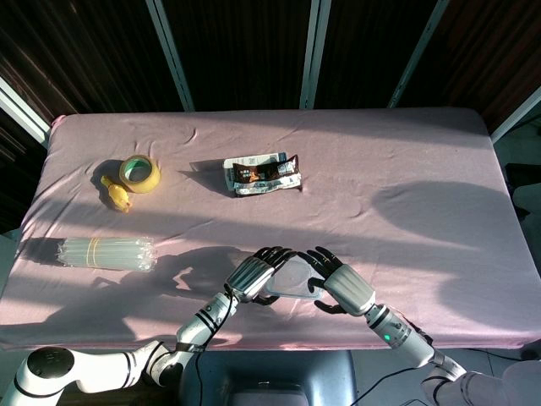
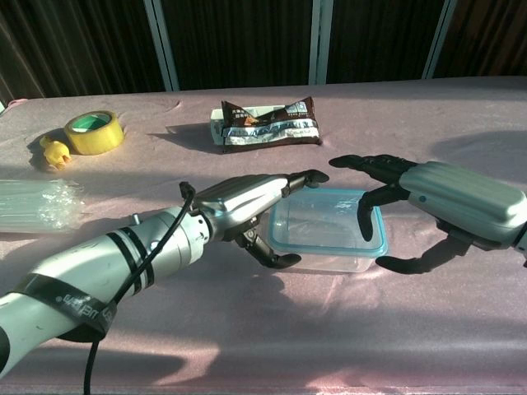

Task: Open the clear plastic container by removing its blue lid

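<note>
Left hand (image 2: 247, 202): fingers apart, cupping container (image 2: 328, 239) at 9 o'clock.
Right hand (image 2: 436, 202): fingers spread over blue lid (image 2: 380, 234), 3 o'clock.

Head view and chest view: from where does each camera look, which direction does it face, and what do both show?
Head view: sits high, looks steeply down on the pink table; both forearms enter from the bottom edge, left hand and right hand flanking the clear container.
Chest view: sits low, looks forward across the table toward dark windows; left arm fills the lower left, right hand enters from the right.
Shared: both hands, the container with blue lid, yellow tape roll, snack packet.
</note>
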Available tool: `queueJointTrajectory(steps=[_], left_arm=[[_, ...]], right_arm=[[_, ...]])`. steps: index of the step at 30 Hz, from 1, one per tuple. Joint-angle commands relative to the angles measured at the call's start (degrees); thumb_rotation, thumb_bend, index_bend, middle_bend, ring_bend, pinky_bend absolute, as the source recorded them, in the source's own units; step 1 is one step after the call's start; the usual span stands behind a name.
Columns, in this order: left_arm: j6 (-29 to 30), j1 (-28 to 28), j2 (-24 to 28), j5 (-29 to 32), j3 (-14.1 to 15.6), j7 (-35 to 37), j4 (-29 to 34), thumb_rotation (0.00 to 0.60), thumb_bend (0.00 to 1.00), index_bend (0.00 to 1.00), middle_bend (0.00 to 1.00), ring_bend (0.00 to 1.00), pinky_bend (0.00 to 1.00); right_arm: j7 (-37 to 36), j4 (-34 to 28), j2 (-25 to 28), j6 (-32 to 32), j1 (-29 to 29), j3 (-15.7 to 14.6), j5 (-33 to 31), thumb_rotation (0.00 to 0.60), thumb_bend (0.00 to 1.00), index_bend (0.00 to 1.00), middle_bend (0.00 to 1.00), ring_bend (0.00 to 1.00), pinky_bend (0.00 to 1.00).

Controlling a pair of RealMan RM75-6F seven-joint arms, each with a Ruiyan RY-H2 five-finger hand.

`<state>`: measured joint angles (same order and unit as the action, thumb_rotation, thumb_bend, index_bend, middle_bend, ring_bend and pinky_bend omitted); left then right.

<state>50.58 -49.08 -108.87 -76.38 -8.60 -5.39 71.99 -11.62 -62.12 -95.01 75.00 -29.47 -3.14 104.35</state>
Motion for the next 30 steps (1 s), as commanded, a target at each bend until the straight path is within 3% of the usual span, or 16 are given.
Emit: queueJointTrajectory(steps=[1, 30], left_arm=[[0.0, 0.0, 0.0, -0.1, 0.0, 0.1, -0.1, 0.600, 0.28, 0.00, 0.44, 0.39, 0.36], [-0.2, 0.2, 0.0, -2.0, 1.3, 1.7, -1.4, 0.600, 0.29, 0.00, 0.45, 0.39, 0.36]], right_arm=[[0.1, -0.1, 0.1, 0.0, -0.1, -0.1, -0.2, 0.600, 0.41, 0.65, 0.11, 0.00, 0.00], [-1.3, -1.6, 1.1, 0.9, -1.1, 0.0, -2.5, 0.600, 0.43, 0.68, 0.12, 0.00, 0.00]])
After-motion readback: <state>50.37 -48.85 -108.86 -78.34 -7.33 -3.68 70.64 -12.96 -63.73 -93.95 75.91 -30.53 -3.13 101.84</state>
